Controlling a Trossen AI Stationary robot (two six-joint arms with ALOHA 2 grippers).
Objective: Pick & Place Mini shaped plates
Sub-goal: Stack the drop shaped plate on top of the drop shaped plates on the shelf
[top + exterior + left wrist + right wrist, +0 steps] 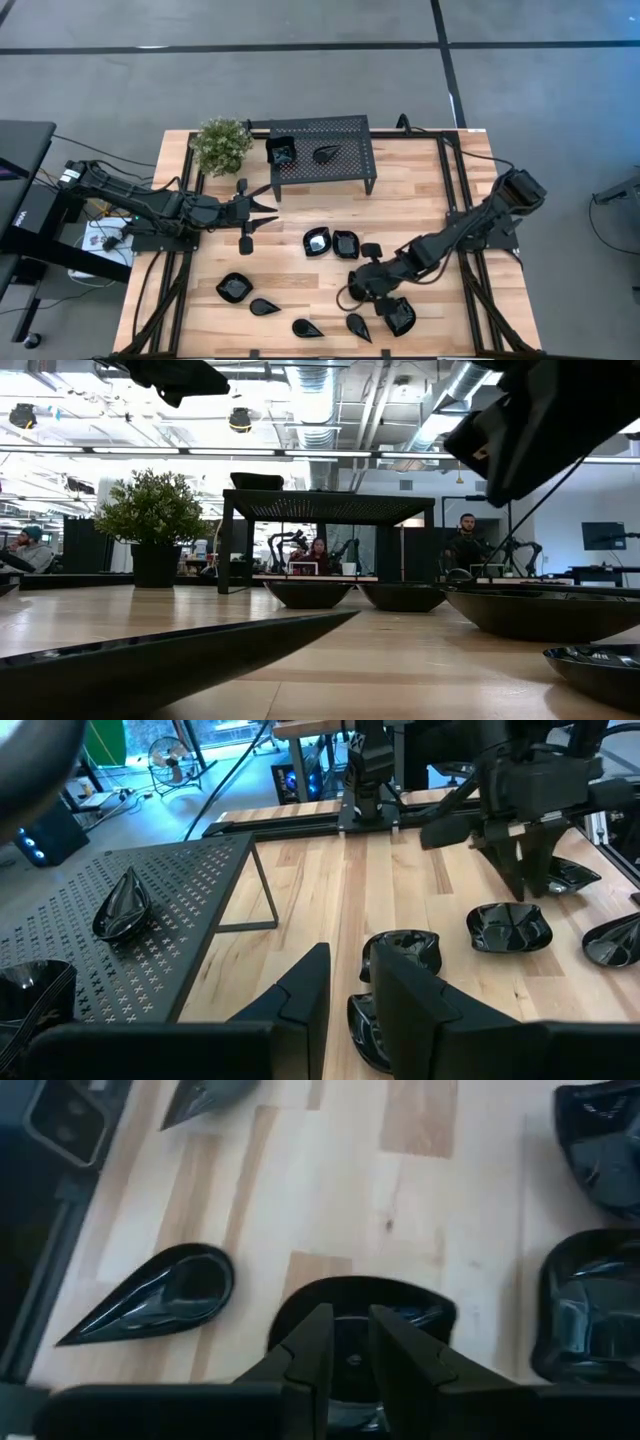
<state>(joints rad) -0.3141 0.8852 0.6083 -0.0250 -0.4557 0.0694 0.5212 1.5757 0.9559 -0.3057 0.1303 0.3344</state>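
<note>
where the right pincer hangs low over the front right of the desk, a roundish plate lies straight under it, with the tips over the plate's hollow; whether the pincer is parted or closed, and whether it has any hold on that plate, i cannot tell. in its wrist view a teardrop plate lies just beside the round one on one side and a squarish plate just beside it on the other, neither touching it. the left pincer hovers over the left middle of the desk, between the stand and the front plates, its fingers a small way apart with nothing between them. it points toward a pair of plates lying side by side near the middle of the desk, close ahead of it but apart from it. counting from the high view, ten plates show: two on top of the stand, a squarish one at its left end and a teardrop near its middle, and eight on the desk. those eight are the middle pair, a rounded one at the front left, three teardrops in a loose row along the front, one beside the right arm, and the plate under the right pincer. there is one stand, at the back middle, and one plant just left of it.
</note>
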